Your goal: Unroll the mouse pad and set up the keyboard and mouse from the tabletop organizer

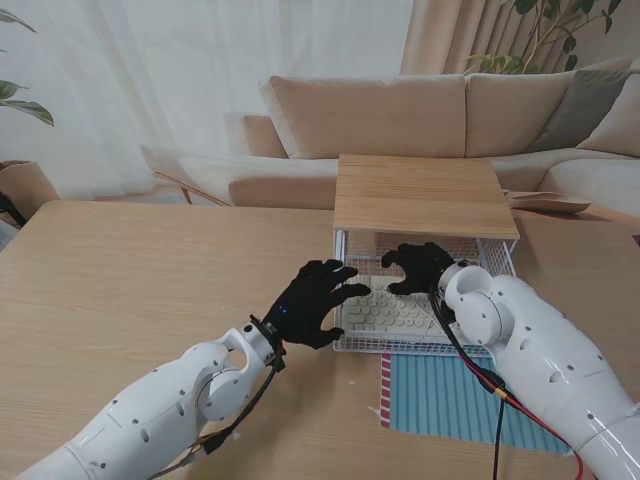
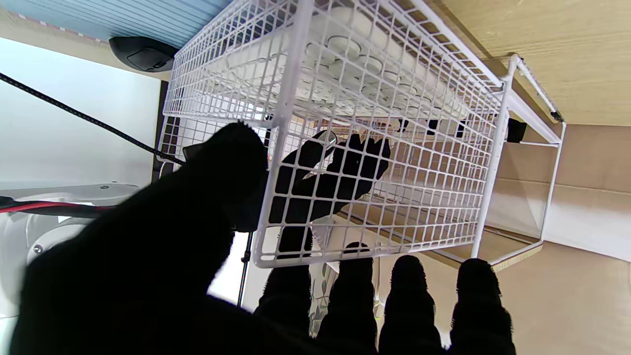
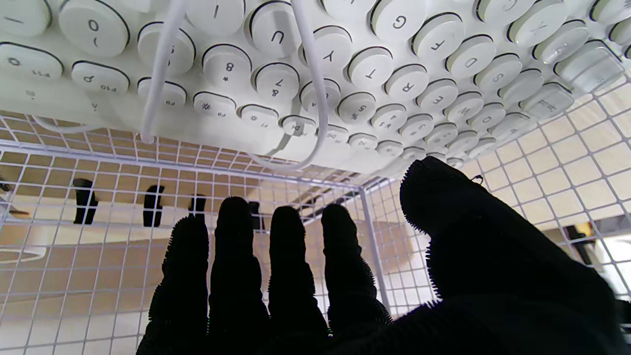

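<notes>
Here keyboard [image 1: 392, 312] lies flat in wire drawer [image 1: 345, 322], long axis left-right; both hands [image 1: 418, 266] spread, empty

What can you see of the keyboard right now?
The keyboard is white, plastic by its look, with round typewriter-style keys, dark-rimmed with grey legends. It lies flat, keys up, inside the white wire basket pulled out from under the wooden-topped organizer. A white cable loops loosely across its keys. The right hand hovers open over its far side, fingers spread, not gripping. The left hand is outside the basket's left wall. Whether either touches the keyboard I cannot tell.
</notes>
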`<move>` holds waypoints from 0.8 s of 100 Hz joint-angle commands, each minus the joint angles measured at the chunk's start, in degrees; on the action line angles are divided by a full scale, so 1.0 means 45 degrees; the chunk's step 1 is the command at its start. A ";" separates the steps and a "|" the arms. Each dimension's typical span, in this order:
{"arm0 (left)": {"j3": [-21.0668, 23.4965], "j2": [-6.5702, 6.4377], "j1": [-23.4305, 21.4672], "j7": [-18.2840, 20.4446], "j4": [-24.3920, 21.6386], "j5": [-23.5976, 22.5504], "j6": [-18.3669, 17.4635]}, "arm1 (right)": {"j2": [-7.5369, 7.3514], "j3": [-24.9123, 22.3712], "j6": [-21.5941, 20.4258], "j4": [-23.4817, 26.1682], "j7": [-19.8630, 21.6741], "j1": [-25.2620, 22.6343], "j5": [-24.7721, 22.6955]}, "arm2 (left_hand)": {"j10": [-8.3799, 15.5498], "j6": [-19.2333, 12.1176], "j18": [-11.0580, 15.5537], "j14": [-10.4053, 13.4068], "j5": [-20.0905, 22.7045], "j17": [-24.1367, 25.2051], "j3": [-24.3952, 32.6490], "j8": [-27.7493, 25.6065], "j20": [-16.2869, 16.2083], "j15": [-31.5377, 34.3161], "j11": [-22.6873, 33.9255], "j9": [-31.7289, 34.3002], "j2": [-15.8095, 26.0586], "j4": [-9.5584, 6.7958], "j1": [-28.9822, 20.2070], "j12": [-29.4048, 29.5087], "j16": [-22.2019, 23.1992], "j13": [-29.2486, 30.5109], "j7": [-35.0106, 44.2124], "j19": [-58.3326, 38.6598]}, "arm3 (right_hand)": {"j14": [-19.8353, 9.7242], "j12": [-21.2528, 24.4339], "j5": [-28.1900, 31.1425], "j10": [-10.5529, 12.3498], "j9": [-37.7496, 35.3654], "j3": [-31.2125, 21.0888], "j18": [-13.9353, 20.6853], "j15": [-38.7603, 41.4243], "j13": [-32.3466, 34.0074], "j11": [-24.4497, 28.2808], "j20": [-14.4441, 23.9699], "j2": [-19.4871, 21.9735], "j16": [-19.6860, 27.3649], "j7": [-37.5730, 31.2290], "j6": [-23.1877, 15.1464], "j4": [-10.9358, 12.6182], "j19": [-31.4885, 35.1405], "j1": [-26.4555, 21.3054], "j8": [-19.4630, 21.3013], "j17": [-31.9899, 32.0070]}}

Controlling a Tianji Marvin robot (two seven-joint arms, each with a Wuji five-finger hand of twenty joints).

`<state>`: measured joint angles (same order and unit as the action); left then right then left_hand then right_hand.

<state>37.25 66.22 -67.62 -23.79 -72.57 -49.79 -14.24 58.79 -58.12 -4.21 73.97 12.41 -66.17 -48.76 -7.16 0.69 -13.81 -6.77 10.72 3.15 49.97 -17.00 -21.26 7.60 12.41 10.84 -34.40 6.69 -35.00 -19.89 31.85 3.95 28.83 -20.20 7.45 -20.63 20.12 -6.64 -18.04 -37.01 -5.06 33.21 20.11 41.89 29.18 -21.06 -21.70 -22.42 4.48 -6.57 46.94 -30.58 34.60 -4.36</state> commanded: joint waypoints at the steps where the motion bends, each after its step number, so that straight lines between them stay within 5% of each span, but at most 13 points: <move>1: -0.0017 0.0075 0.0024 0.0192 0.0032 0.0061 0.0071 | 0.0164 0.0142 0.0142 -0.0125 0.0240 0.0109 0.0020 | 0.0338 -0.0187 0.0281 0.0183 -0.0535 0.0008 0.0227 -0.0268 0.0511 0.0213 0.0288 0.0019 0.0273 -0.0225 -0.0259 0.0303 0.0097 -0.0293 0.0396 -0.0621 | -0.0121 0.0102 -0.0265 -0.0211 0.0442 0.0138 0.0163 -0.0180 -0.0344 -0.0063 -0.0213 0.0496 0.0175 -0.0034 0.0180 0.0718 -0.0275 0.0027 -0.0199 0.0218; 20: -0.0076 0.0171 -0.0011 0.0224 0.0072 0.0348 0.0166 | 0.0291 0.0730 0.0800 -0.0680 0.0060 0.0517 0.0545 | 0.0320 0.0016 0.0288 0.0154 -0.0546 0.0020 -0.0510 -0.0383 0.1140 0.0566 0.0820 0.0204 0.1308 -0.0294 0.0109 0.0636 0.0004 -0.0138 0.0643 -0.1320 | -0.0095 0.0142 -0.0351 -0.0295 0.0508 0.0373 0.0224 -0.0186 -0.0445 -0.0141 -0.0245 0.0733 0.0177 -0.0011 0.0238 0.0681 -0.0348 0.0157 -0.0289 0.0331; 80: -0.0100 0.0150 -0.0079 0.0591 -0.0158 0.0469 0.0413 | 0.0424 0.1474 0.1908 -0.1345 0.0449 0.0943 0.1683 | 0.0261 0.0175 0.0338 0.0013 -0.0574 0.0055 -0.0433 -0.0777 0.1279 0.1260 0.1718 0.0270 0.1384 -0.0280 0.0143 0.0746 -0.0189 0.0047 0.1444 -0.1845 | 0.0269 0.0272 -0.0112 -0.0692 -0.0306 0.2265 -0.0201 -0.0174 0.0058 -0.0408 -0.0052 0.1664 0.0228 0.0390 0.0552 0.0634 -0.0942 0.1123 -0.0683 0.0295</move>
<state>36.85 66.73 -67.70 -22.25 -72.80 -47.80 -12.67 60.31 -51.72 3.88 67.94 12.46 -61.92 -41.82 -6.22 0.81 -13.71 -7.72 10.71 3.14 47.68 -19.65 -16.64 11.27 18.68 11.60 -29.77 6.69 -34.83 -17.60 31.26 3.87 34.37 -26.75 7.45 -19.70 19.41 -8.25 -18.25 -28.59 -5.10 32.04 19.33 41.07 29.07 -15.68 -21.15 -21.08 5.95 -6.58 44.08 -27.11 32.26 -2.96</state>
